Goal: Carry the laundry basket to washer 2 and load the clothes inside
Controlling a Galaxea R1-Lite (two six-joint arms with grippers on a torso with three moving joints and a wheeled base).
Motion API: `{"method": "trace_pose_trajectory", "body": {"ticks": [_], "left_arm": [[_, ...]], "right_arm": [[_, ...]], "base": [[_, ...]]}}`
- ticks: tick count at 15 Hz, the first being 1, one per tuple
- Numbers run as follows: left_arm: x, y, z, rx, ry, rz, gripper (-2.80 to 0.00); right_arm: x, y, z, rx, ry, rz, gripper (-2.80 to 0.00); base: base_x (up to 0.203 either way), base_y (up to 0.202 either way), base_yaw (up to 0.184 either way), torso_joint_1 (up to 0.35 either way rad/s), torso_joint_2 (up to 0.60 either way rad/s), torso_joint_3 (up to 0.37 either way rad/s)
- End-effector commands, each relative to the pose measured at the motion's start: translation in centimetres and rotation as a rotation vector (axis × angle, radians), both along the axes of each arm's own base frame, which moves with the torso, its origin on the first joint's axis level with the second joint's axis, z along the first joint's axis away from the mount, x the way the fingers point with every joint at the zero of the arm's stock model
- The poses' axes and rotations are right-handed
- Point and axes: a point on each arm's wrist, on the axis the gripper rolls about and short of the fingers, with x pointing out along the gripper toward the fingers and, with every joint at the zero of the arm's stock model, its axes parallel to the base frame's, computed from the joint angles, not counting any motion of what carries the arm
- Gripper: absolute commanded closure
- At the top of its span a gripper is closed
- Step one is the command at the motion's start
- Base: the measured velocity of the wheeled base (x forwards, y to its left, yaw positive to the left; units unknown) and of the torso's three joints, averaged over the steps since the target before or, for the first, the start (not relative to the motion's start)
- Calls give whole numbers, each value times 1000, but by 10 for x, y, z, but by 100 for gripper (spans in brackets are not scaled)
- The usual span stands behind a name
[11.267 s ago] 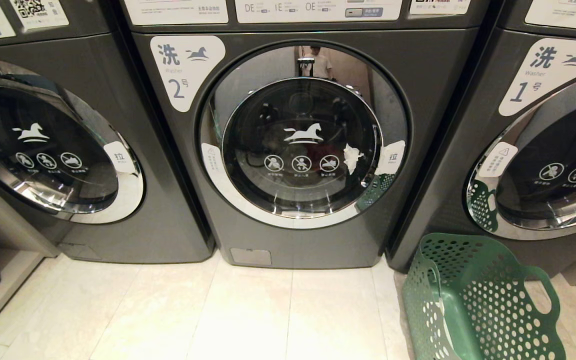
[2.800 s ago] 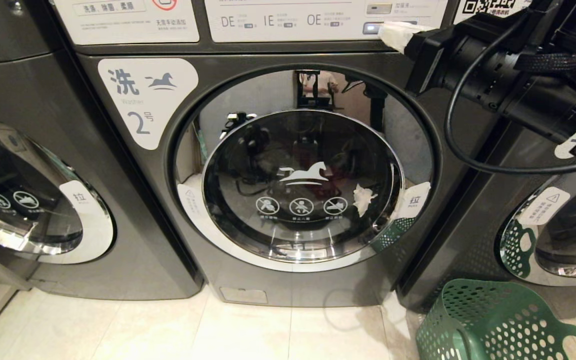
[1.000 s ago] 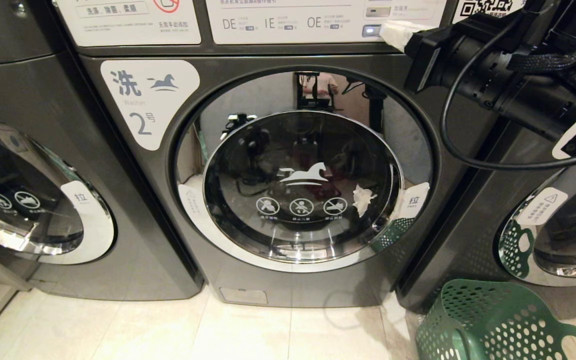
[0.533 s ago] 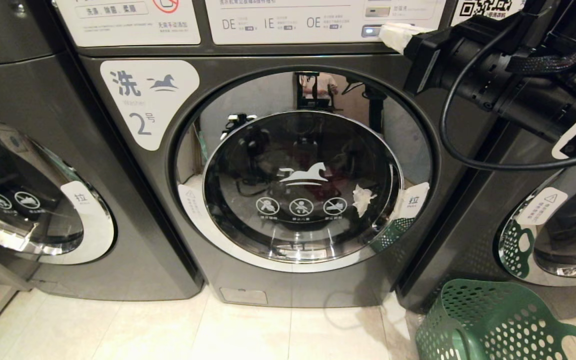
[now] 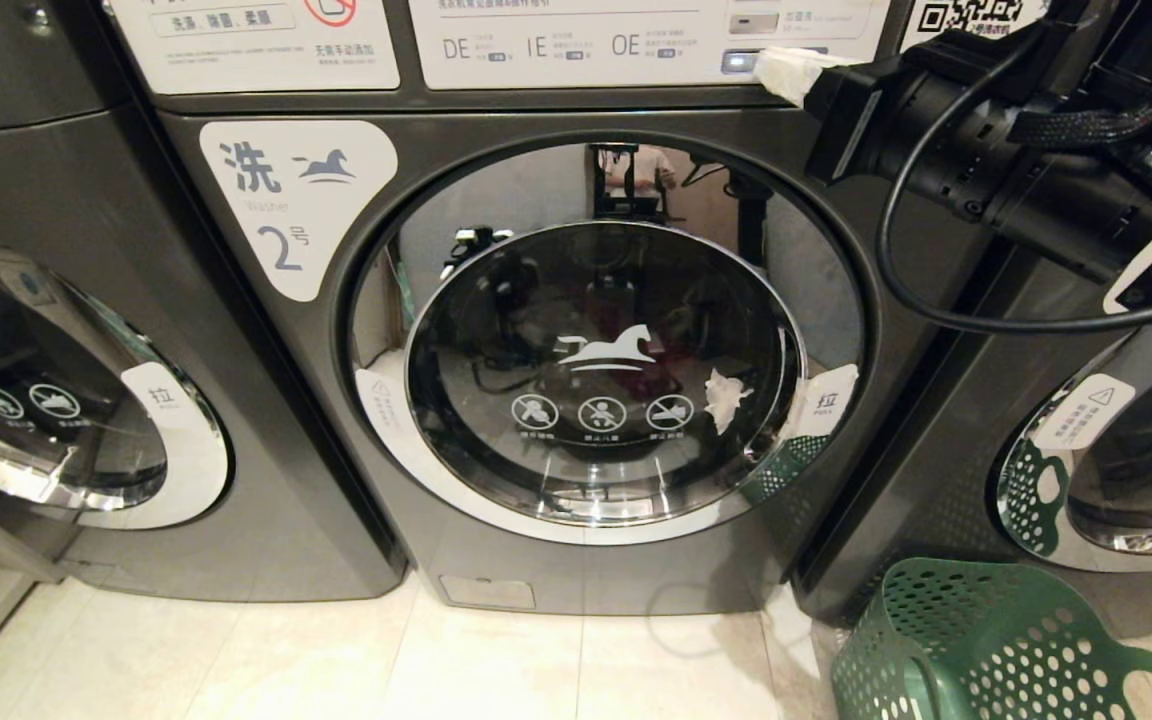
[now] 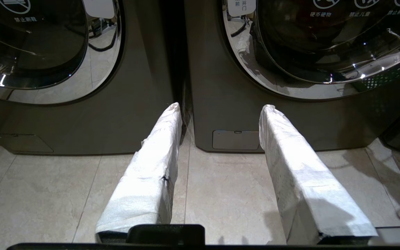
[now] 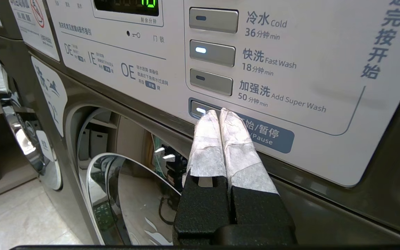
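**Paper-wrapped fingers closed at the start button**

White-wrapped right gripper (image 7: 219, 113), pinched shut and empty, touches the start/pause button (image 7: 197, 110) on washer 2 (image 5: 576, 330). Laundry basket (image 5: 996, 640) sits well below. Left gripper (image 6: 221, 111) hangs parted, idle. Tips sliding sideways could miss.

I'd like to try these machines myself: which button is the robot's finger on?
Find the middle washer, marked 2. On its white panel a column of grey buttons runs down; the right gripper, shut, is at the lowest button. Unlike the others it sits in a blue Pause label.
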Motion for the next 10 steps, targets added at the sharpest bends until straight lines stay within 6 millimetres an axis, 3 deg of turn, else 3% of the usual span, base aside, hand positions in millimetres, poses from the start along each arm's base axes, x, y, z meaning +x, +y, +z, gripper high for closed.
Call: {"method": "trace_pose_trajectory", "body": {"ticks": [1,10], "left_arm": [[0,0,-2,0,5,0,0],[0,0,-2,0,5,0,0]], "right_arm": [[2,2,-2,2,5,6,0],[-3,9,1,73,42,8,0]], "base": [[0,0,0,0,0,0],[0,0,0,0,0,0]]}}
